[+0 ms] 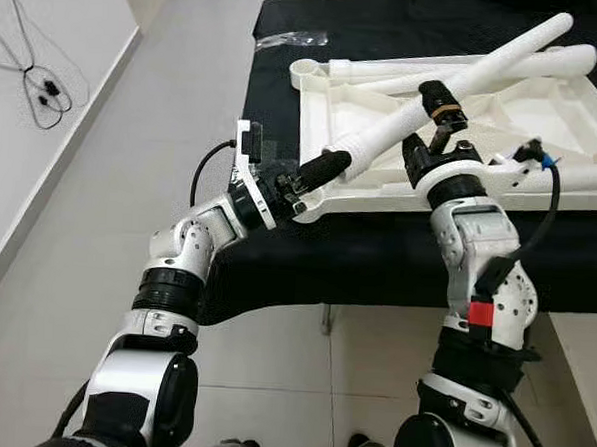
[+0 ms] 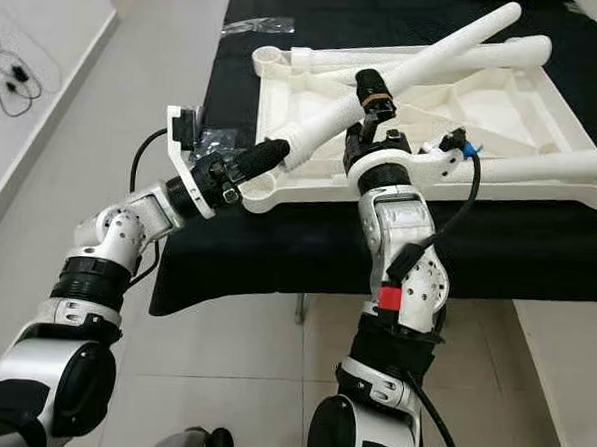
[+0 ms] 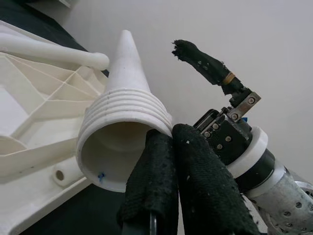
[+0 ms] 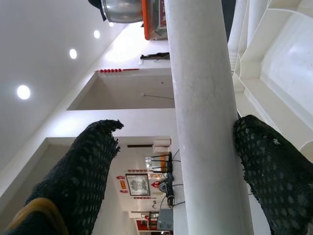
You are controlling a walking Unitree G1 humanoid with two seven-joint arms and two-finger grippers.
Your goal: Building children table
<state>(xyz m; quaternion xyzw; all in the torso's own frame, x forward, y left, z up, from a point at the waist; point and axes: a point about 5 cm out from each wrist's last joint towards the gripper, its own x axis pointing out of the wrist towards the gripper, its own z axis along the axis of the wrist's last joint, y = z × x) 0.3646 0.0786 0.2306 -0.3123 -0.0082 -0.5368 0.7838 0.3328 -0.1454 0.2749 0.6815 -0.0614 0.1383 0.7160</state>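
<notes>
Holding one long white tapered plastic table leg (image 1: 466, 80) slanted above the upturned white plastic tabletop (image 1: 575, 108) on the black-draped bench (image 1: 389, 28). Left gripper (image 1: 316, 172) clenched on its hollow ribbed end; right gripper (image 1: 442, 111) spread around mid-shaft, likely steadying for socket alignment.

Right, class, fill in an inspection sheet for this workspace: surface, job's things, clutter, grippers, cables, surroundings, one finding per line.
Surface: black-covered table, its near edge in front of the robot.
Job's things: white tabletop lying underside up; white table leg held slanting above it; more legs lie across the tabletop.
Clutter: clear plastic bag at the table's far left corner.
Grippers: left gripper shut on the leg's threaded open end; right gripper around the leg's middle, one finger touching it, the other apart.
Cables: black cable looping by the right wrist; loose cable hanging against the wall.
Surroundings: pale tiled floor, white wall at left.
</notes>
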